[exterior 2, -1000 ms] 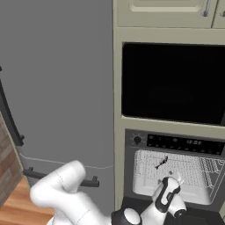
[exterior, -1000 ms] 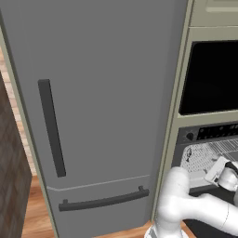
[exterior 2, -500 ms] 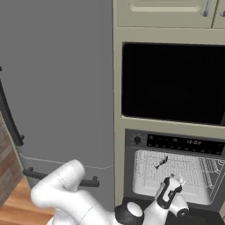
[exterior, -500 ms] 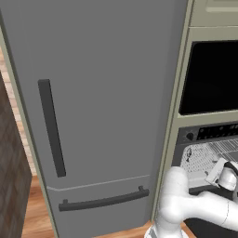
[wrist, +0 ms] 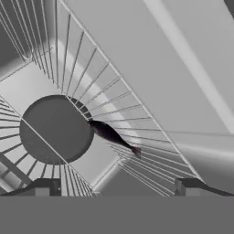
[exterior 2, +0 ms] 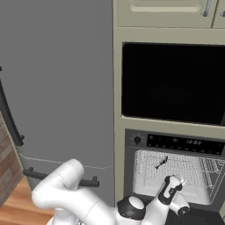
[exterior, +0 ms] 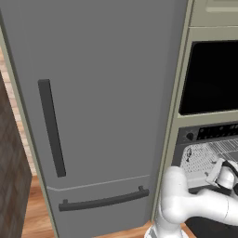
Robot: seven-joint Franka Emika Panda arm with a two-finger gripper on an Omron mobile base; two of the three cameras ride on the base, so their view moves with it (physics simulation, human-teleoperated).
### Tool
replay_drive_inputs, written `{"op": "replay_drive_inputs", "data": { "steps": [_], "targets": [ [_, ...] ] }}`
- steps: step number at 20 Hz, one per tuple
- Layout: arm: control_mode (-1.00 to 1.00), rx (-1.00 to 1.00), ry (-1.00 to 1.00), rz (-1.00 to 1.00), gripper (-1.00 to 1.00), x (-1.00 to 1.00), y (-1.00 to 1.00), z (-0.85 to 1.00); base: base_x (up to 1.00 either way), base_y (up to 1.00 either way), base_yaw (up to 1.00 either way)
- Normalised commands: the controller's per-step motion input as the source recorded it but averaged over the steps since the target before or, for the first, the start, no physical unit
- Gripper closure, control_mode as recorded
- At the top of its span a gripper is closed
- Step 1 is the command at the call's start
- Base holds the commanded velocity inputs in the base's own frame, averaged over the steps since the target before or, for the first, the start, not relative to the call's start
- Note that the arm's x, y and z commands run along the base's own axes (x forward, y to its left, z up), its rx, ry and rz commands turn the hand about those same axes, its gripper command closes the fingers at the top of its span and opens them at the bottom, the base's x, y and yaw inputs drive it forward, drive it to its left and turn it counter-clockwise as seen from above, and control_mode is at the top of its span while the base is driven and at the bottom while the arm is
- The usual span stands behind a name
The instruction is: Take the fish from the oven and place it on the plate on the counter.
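Observation:
The fish point(wrist: 112, 135), slim and dark grey, lies on a wire rack inside the open oven point(exterior 2: 176, 143). In the right base view the fish point(exterior 2: 161, 163) rests on the upper rack, toward the left of the pale cavity. My gripper point(exterior 2: 175, 179) hovers just in front of the oven mouth, below and right of the fish. In the hand view my gripper point(wrist: 116, 187) is open, with the fish ahead, centred between the two fingertips and apart from them. From the left base view the gripper point(exterior: 218, 171) shows at the oven's lower right. The plate and the counter are out of view.
A black-windowed microwave point(exterior 2: 173, 83) sits directly above the oven in beige cabinetry. The tall grey fridge point(exterior: 102, 93) with dark handles stands to the left. A round dark fan recess point(wrist: 55, 130) lies behind the rack. Wood floor shows at lower left.
My hand has edged up and right, closer to the oven opening. The fish has not moved.

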Motion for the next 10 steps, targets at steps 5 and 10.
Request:
{"op": "replay_drive_inputs", "data": {
  "steps": [5,10],
  "targets": [
    [-1.0,0.0,-0.05,0.0,-1.0,0.0,0.01,-0.71,0.0,0.0,0.0],
    [-1.0,-0.04,-0.09,0.0,-1.0,0.0,0.08,-0.53,0.0,0.0,0.0]
  ]
}}
